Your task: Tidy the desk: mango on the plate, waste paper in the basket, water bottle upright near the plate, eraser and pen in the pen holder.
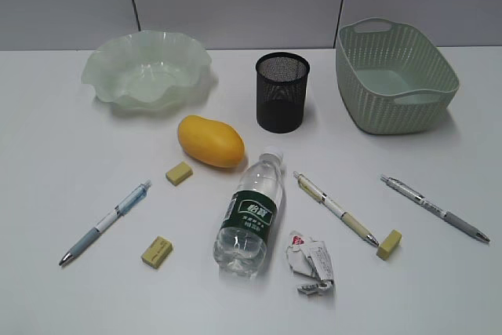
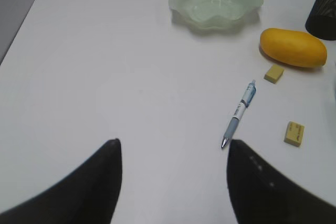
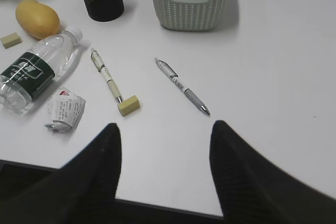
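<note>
1. We judge that no step is in hand yet: every item lies loose on the desk (image 1: pixel 63 115), and neither arm shows in the exterior view.
2. Our left gripper (image 2: pixel 173 182) hovers with its jaws wide and empty over bare desk on the left side, short of a blue-grey pen (image 2: pixel 239 114). Our right gripper (image 3: pixel 165 174) hangs over the near edge, also wide and empty, with a grey pen (image 3: pixel 181 85) ahead of it.
3. The mango (image 1: pixel 210 140) lies on its side mid-desk, just in front of the plate (image 1: pixel 110 68) at the far left. The plate is empty.
4. The water bottle (image 1: pixel 251 213) lies flat, cap toward the far edge, toward the near edge at the middle; the waste paper (image 1: pixel 310 260) sits just right of its base.
5. The pen holder (image 1: pixel 281 92) stands at the far middle and the basket (image 1: pixel 369 107) at the far right; the basket is empty.
6. Three erasers lie apart: one (image 1: pixel 179 172) beside the mango, one (image 1: pixel 157 251) near the left pen, one (image 1: pixel 389 244) at the tip of a cream pen (image 1: pixel 333 205).
7. We would start with the mango on the left arm: it calls for a reach forward and right, jaws across the short width, then a lift over the ruffled rim.
</note>
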Controlling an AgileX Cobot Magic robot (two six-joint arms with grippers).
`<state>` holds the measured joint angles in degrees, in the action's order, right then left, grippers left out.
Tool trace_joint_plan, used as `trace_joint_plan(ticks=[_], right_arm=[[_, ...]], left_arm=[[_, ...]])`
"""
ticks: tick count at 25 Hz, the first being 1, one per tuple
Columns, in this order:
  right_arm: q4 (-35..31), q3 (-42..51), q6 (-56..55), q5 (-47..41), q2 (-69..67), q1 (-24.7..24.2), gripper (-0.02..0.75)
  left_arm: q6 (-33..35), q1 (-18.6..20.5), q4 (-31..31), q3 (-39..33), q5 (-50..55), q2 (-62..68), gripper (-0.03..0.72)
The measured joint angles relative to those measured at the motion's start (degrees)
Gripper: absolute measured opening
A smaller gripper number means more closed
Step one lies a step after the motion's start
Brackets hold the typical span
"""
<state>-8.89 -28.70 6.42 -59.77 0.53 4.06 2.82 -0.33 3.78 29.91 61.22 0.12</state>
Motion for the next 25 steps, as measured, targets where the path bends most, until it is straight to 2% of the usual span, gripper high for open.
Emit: trace_joint_plan(ticks=[25], right_arm=[[0.0,0.0,-0.1,0.0,0.0,0.0,0.435]], left_arm=[[0.0,0.0,0.0,0.0,0.0,0.0,0.455]])
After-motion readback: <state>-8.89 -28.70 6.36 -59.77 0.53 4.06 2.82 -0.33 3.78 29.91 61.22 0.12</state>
